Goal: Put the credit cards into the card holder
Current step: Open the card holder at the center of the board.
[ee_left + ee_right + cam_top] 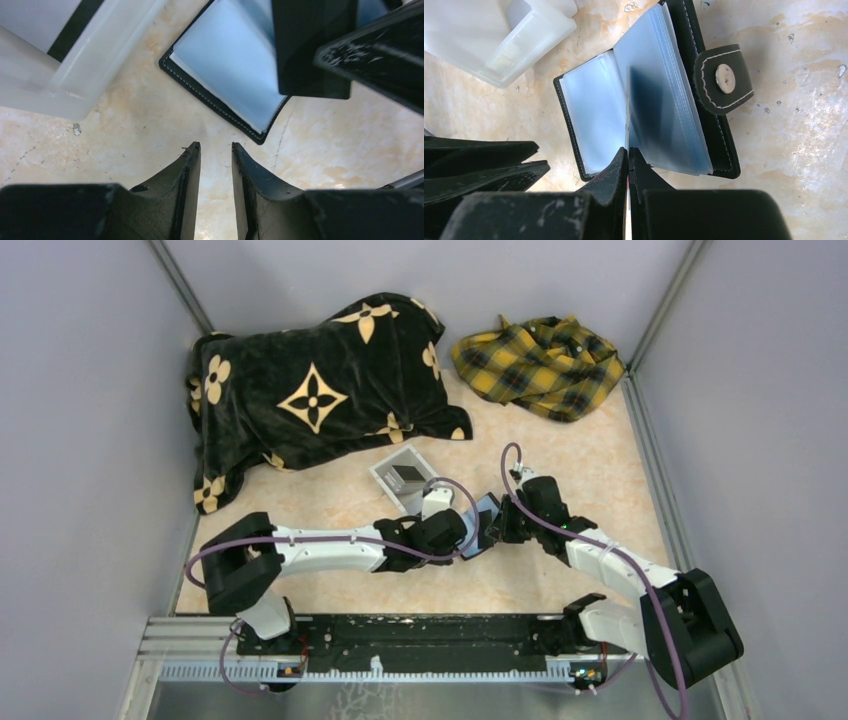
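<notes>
Right tool (pixel 629 150) is clenched tight on a dark credit card (pixel 312 50), holding it on edge right over the card holder (pixel 649 100). The holder lies spread open on the worktop (pixel 799 150), its clear sleeves (pixel 589 110) fanned up and the strap clasp (pixel 724 77) flopped out to one side. Left tool (pixel 215 147) hangs just beside the holder's stitched corner, fingers a little apart with nothing between them, so it's released. Handling-wise, the card looks light, stiff and slick. Pinching it by one end like this seems right to me, since it leaves the free end to lead into a pocket; squeeze off-centre and I'd expect it to pivot. The holder is the fussy bit imo: soft, floppy sleeves that'll likely buckle, or the whole thing skids, if the card pushes instead of sliding in. Pinning its cover down with the empty tool seems worth it. As for contents, I can't see a card seated in any of the holder's sleeves, though they're hazy. The white open-top box (pixel 539 35) sits near the holder on the side away from the clasp. It has a dark flat thing (pixel 406 475) in it, probably more cards, but it's too small to tell.
</notes>
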Available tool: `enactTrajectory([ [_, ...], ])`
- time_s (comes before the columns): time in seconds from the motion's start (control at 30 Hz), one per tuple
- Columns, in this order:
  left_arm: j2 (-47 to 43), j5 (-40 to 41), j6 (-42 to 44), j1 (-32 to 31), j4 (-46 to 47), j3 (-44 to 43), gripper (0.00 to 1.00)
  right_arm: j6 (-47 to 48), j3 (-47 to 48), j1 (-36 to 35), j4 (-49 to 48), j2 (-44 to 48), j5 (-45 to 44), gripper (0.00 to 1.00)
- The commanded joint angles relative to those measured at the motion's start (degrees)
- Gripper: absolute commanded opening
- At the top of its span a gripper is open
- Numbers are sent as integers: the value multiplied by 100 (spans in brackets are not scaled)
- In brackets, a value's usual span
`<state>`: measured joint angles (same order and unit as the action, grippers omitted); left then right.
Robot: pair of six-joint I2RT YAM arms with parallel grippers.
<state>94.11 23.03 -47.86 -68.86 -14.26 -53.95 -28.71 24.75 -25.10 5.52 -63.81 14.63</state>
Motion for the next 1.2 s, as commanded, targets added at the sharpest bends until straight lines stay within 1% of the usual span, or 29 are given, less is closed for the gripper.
enactTrajectory([
  [0.0, -349, 405, -88, -13, 336, -225, 36, 51, -23, -39, -80, 27, -34, 0],
  [0.13, -338, 520, 30, -7, 610, -247, 34, 39, -50, -39, -98, 29, -29, 0],
  [0.47, 484, 442, -102, -13, 1007, -370, 28, 24, -68, -39, -31, 185, -37, 0],
  [0.7, 924, 553, -377, -11, 823, -462, 25, 32, -23, -39, 12, 203, -20, 0],
  [0.93, 1022, 436, -705, -13, 824, -175, 22, 38, 42, -39, 145, 303, -90, 0],
  [1.17, 1011, 361, -808, -12, 829, 82, 21, 41, 102, -39, 253, 364, -151, 0],
])
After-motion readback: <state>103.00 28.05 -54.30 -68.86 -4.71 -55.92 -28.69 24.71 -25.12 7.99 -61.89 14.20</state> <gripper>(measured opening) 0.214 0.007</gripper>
